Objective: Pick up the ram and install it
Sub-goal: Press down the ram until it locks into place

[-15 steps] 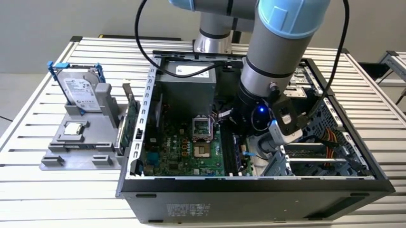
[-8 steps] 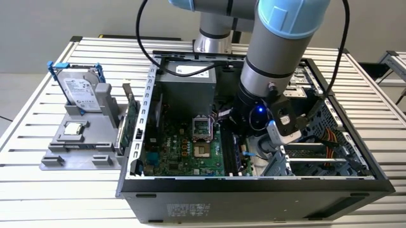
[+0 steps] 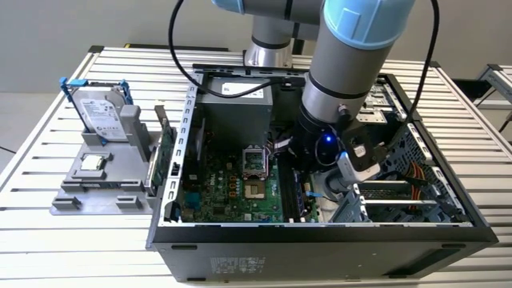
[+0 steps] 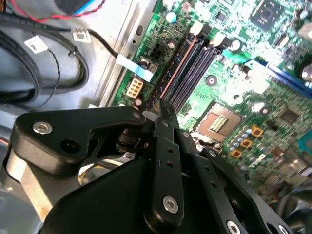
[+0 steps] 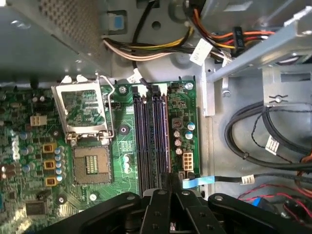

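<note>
Looking across the slatted tabletop (image 3: 48, 240), we found the open computer case (image 3: 320, 246) lying on its side, with the arm (image 3: 352, 66) reaching down into it toward the exterior view's right. Outside the case, on the exterior view's left, a hard drive (image 3: 104, 117) and a green card (image 3: 165, 156) stood in a grey holder. Inside, the green motherboard (image 5: 122, 161) lay flat, its row of black memory slots (image 5: 151, 131) beside the bare processor socket (image 5: 90, 165).

In the second wrist view we made out a thin brownish edge running along one slot, which we took to be the ram (image 4: 178, 67) standing in it; whether it was fully seated we could not tell. The gripper (image 5: 170, 177) hung just over the end of those slots, its fingers drawn together with nothing visible between them.

We judged the ram light and stiff but fragile: a thin board with exposed chips and contacts. It would best be held by the long edge away from its contacts and kept square to the slot, since twisting or off-centre pressure could crack it.
</note>
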Controlling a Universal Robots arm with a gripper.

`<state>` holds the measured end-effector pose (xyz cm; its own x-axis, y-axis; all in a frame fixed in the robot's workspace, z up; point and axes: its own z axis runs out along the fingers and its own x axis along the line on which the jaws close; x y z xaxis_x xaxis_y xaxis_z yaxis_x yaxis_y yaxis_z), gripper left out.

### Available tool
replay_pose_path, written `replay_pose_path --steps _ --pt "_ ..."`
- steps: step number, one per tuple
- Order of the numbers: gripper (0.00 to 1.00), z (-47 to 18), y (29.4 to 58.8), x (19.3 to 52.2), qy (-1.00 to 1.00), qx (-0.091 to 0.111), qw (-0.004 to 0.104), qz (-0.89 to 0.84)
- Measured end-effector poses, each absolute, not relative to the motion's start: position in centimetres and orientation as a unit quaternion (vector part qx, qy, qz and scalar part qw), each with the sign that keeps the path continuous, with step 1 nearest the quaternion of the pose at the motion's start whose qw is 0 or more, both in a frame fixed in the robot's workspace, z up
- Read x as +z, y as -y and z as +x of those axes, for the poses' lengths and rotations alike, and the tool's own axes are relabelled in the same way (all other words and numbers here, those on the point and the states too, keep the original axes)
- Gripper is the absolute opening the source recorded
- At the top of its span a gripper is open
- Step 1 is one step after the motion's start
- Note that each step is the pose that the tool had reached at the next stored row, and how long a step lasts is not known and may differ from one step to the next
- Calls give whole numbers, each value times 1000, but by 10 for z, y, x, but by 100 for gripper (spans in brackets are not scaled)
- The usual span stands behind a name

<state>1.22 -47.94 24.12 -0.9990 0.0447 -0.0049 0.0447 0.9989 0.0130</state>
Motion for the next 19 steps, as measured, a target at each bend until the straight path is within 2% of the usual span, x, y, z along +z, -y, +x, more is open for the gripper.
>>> replay_pose_path --steps 19 --pt "0 14 483 241 -992 7 2 -125"
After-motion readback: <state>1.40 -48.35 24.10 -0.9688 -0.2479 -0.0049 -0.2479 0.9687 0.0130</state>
